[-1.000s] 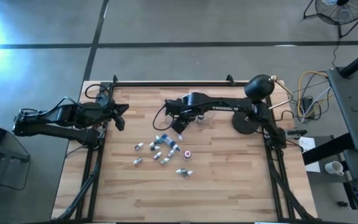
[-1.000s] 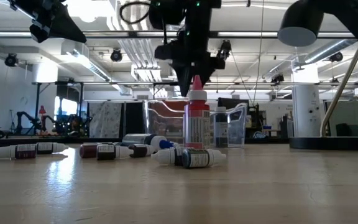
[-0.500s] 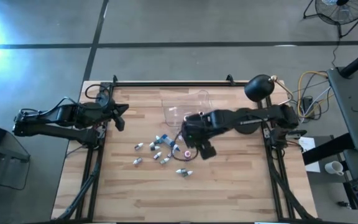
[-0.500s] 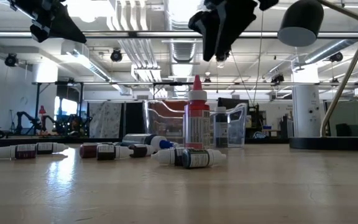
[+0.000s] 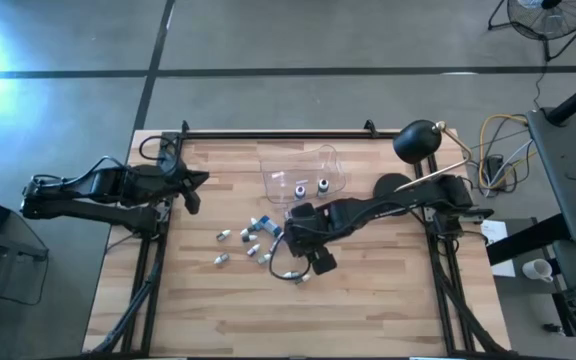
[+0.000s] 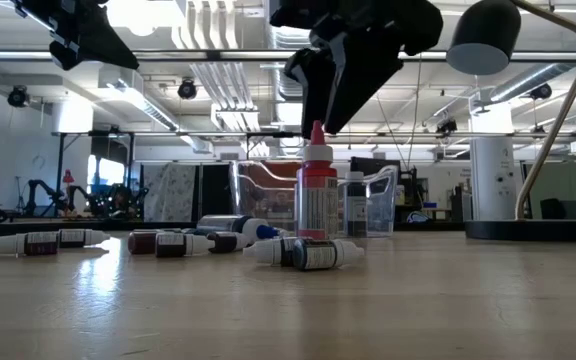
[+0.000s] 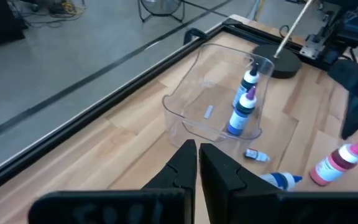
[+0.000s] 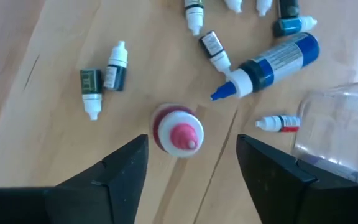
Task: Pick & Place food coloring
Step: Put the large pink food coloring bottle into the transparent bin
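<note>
On the wooden bench [image 5: 368, 290], two bottles stood in our clear tub [image 5: 303, 172]; most food coloring [image 5: 258, 240] lay outside. Our right gripper [image 8: 188, 163] hung open above an upright pink bottle [image 8: 178, 129]; the left gripper [image 7: 197, 167] waited closed.

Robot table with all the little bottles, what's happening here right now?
The right tool is open and hovers above an upright pink-capped bottle, not touching it. More food coloring bottles lie scattered on the wooden table. Two bottles stand in the clear plastic tub near the table's back edge. The left tool is shut and empty, waiting at the table's left edge.
</note>
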Controlling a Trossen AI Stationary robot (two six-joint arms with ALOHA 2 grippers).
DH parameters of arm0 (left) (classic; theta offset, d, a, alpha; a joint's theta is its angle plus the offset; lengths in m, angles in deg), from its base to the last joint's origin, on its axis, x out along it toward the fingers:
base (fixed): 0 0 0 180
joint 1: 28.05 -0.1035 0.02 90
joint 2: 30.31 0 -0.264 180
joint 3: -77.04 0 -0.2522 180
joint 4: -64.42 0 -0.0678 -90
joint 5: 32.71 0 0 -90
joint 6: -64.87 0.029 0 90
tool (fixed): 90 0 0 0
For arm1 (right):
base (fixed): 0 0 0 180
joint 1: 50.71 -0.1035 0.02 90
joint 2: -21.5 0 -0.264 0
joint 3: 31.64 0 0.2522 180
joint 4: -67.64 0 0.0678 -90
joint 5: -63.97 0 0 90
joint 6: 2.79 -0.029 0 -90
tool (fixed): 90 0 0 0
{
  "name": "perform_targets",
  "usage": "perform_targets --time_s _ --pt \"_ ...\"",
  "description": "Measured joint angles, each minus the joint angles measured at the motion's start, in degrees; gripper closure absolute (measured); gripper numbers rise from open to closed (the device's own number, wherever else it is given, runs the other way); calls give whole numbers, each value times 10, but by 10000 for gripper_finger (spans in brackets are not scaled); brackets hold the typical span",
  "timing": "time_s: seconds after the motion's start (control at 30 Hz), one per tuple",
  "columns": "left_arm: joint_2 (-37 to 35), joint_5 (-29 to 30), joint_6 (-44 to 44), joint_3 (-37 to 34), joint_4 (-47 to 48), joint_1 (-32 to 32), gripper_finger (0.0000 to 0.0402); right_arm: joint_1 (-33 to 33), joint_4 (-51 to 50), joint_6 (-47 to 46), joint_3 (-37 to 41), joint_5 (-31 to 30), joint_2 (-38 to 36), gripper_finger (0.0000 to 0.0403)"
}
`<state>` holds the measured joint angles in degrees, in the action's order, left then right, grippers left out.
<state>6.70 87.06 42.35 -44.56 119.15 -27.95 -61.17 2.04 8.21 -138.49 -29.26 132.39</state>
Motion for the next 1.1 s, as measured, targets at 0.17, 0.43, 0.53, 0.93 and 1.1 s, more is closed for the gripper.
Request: perform_targets --time_s 0.17,0.43,0.53,0.93,1.1 --pt "2 -1 0 0 0 0 402 0 4 -23 -2 1 16 148" --pt "2 -1 0 0 5 0 402 0 1 -58 -10 1 26 169" --pt "2 -1 0 0 9 0 402 0 0 -65 -10 1 25 184" --pt "2 -3 0 0 16 0 402 0 12 -76 1 3 26 208" --pt "2 -2 0 0 16 0 402 0 13 -76 3 3 26 228"
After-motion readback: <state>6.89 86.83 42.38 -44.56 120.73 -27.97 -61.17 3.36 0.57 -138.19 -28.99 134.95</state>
